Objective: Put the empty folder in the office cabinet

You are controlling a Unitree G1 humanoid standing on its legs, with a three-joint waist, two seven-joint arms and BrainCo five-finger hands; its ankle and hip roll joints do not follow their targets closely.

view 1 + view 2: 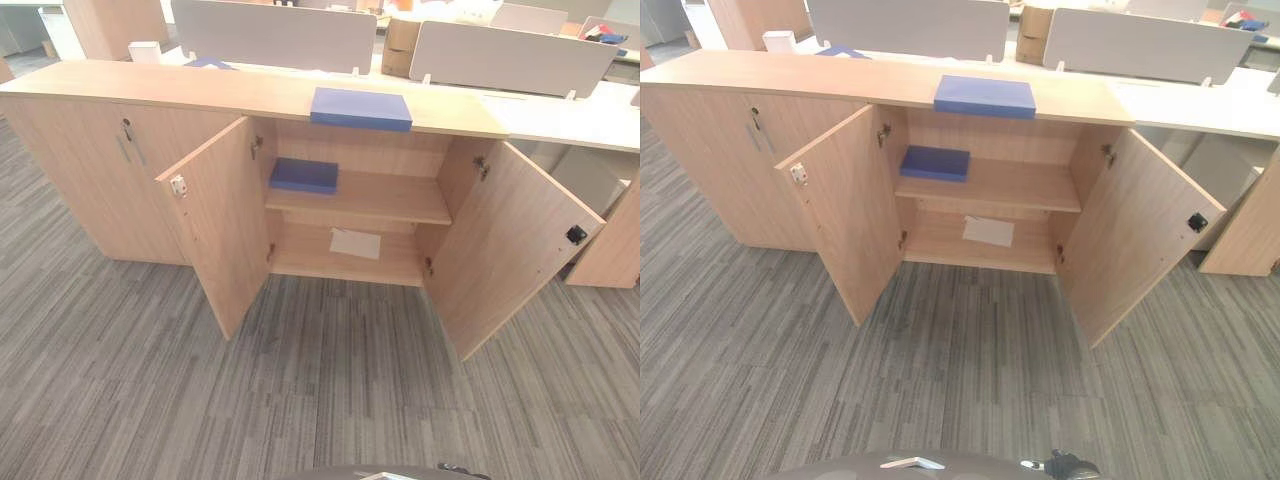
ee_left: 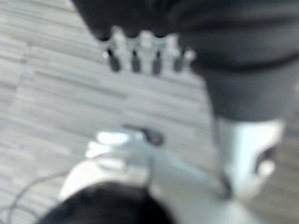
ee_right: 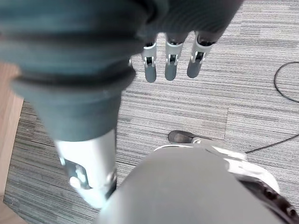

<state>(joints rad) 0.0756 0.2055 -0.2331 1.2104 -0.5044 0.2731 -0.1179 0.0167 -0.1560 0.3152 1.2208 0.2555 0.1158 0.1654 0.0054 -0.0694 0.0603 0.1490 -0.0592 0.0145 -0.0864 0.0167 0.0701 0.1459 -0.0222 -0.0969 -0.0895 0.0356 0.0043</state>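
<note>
Left hand: fingers hang straight, relaxed, nothing held, over carpet. Right hand: same, straight, empty, pointing at floor.

Folder, blue, lies flat on top of cabinet, upper centre of eye views, above open compartment, long axis across frame. Well apart from both hands; neither clearly nearer.

Second blue folder already on middle shelf, left part. Both doors stand open. White sheet on bottom shelf.
</note>
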